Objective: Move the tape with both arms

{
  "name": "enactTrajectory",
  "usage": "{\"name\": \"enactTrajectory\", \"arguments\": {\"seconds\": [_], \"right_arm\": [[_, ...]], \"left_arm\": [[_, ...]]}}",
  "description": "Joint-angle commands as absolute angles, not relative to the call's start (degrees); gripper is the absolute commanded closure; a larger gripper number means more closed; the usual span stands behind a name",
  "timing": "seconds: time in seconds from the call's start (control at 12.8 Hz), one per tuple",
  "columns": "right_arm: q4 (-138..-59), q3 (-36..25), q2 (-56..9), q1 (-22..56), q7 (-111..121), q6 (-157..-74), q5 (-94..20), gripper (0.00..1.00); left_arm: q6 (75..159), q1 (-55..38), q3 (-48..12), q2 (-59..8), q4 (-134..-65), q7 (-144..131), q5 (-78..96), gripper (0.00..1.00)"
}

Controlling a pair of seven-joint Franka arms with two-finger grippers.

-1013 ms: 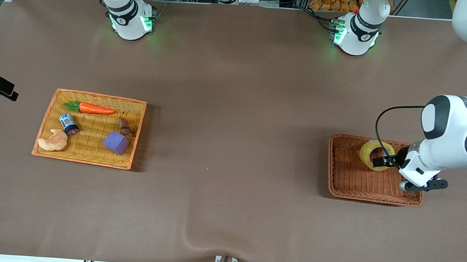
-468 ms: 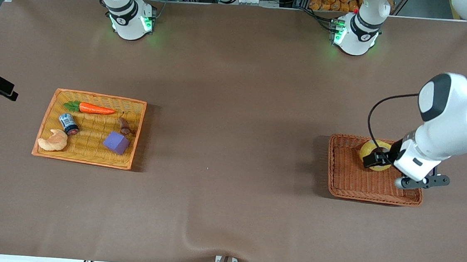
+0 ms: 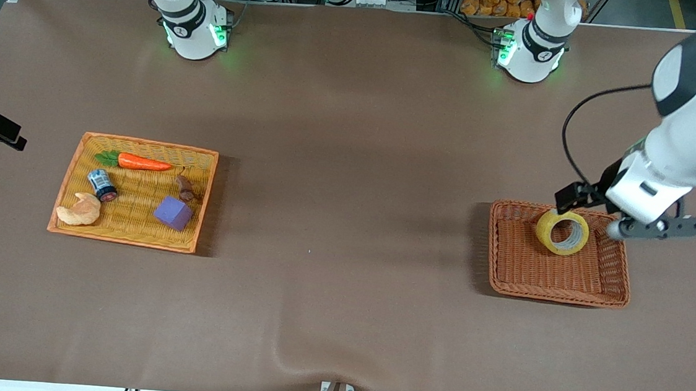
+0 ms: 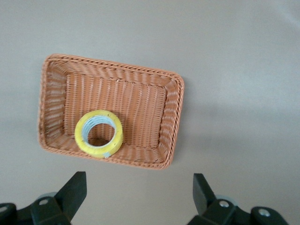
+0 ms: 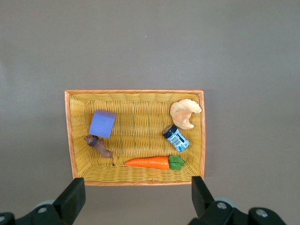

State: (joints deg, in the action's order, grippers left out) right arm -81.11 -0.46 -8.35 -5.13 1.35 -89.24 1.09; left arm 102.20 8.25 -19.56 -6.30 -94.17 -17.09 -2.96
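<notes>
The yellow tape [image 3: 562, 232] lies flat in a brown wicker basket [image 3: 521, 277] at the left arm's end of the table. My left gripper [image 3: 576, 197] hangs open and empty in the air over the basket's edge nearest the robots' bases, apart from the tape. In the left wrist view the tape [image 4: 99, 133] lies in the basket [image 4: 145, 98], with the left gripper [image 4: 137, 194] open above bare table. My right gripper [image 5: 136, 199] is open and empty, high over the table beside the yellow basket [image 5: 136, 96]; it is at the left edge of the front view.
The yellow wicker basket [image 3: 133, 237] at the right arm's end holds a carrot [image 3: 142, 162], a blue-and-white can [image 3: 102, 184], a croissant [image 3: 78, 210], a purple cube [image 3: 173, 213] and a small brown object [image 3: 186, 188]. Brown cloth covers the table between the baskets.
The left gripper was down at the tape in the brown basket. It has let go and lifted up and away toward the bases. The tape stays in the basket.
</notes>
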Motion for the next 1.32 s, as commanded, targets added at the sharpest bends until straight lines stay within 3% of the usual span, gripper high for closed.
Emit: {"name": "enactTrajectory", "arguments": {"seconds": [0.0,0.31,0.55,1.25], "right_arm": [[-80.1,0.3,-8.7,-6.2,1.7,-88.9,0.7,0.00],[-80.1,0.4,-8.7,-6.2,1.7,-88.9,0.7,0.00],[-80.1,0.4,-8.6,-6.2,1.7,-88.9,0.7,0.00],[-80.1,0.3,-8.7,-6.2,1.7,-88.9,0.7,0.00]], "left_arm": [[97.6,8.6,-20.4,-3.2,-94.8,-16.9,-4.0,0.00],[92.6,3.4,-16.4,0.3,-94.7,-10.6,-3.7,0.00],[89.1,-1.7,-9.7,0.4,-90.9,-7.0,-3.3,0.00],[85.4,-3.3,-5.2,0.4,-88.2,-8.4,0.5,0.00]]}}
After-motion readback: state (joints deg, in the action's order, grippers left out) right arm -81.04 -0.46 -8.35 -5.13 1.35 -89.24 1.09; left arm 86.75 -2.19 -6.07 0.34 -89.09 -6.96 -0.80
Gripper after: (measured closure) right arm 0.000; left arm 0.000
